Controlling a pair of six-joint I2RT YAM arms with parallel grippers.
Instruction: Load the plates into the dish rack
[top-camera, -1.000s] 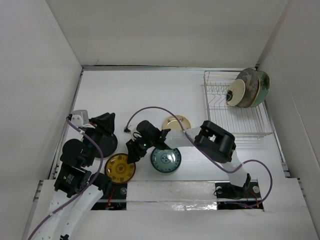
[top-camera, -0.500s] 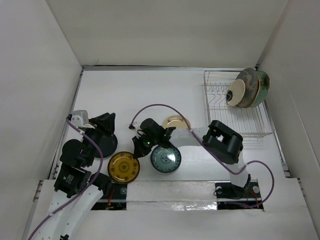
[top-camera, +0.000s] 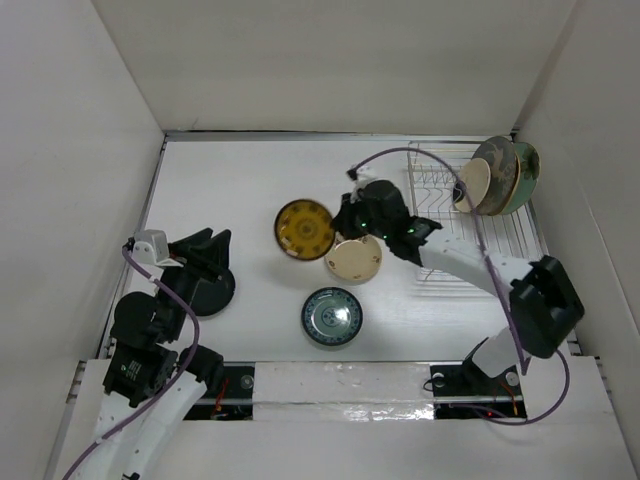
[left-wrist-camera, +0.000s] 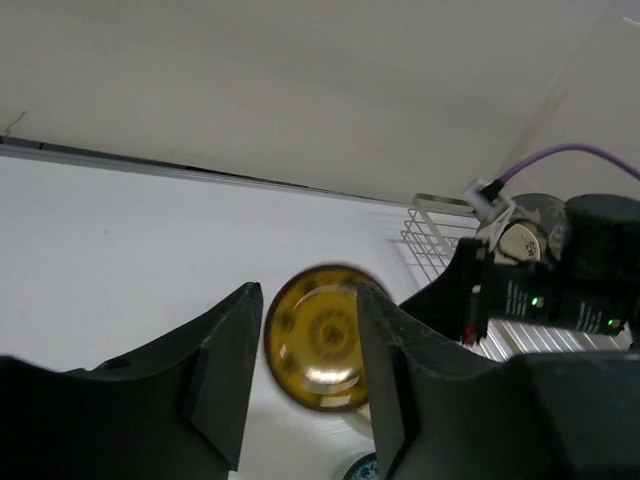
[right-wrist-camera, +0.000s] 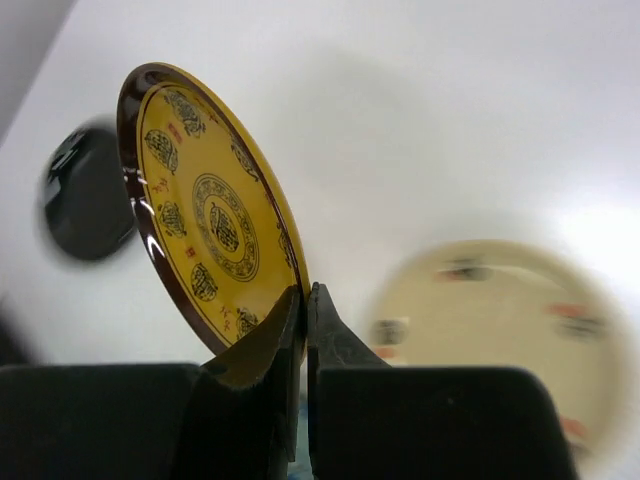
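Note:
My right gripper (top-camera: 338, 222) (right-wrist-camera: 305, 290) is shut on the rim of the yellow patterned plate (top-camera: 304, 229) (right-wrist-camera: 205, 230), which it holds tilted on edge above the table's middle. That plate (left-wrist-camera: 318, 340) also shows beyond my left gripper (top-camera: 207, 252) (left-wrist-camera: 310, 300), which stands open with nothing between its fingers, over the black plate (top-camera: 208, 292) (right-wrist-camera: 85, 200). A cream plate (top-camera: 353, 258) (right-wrist-camera: 500, 320) and a blue-green patterned plate (top-camera: 332, 316) lie flat on the table. The dish rack (top-camera: 480, 250) (left-wrist-camera: 430, 235) stands at the back right, with several plates (top-camera: 497, 176) upright at its far end.
White walls close the table in at the left, back and right. The right arm's purple cable (top-camera: 440, 175) arcs over the rack's near-left rows. The right arm's elbow (top-camera: 545, 305) sits by the rack's front right corner.
The right gripper shut on the yellow plate at the front left, then lifted it and carried it back and to the right. The left gripper's jaws opened wider.

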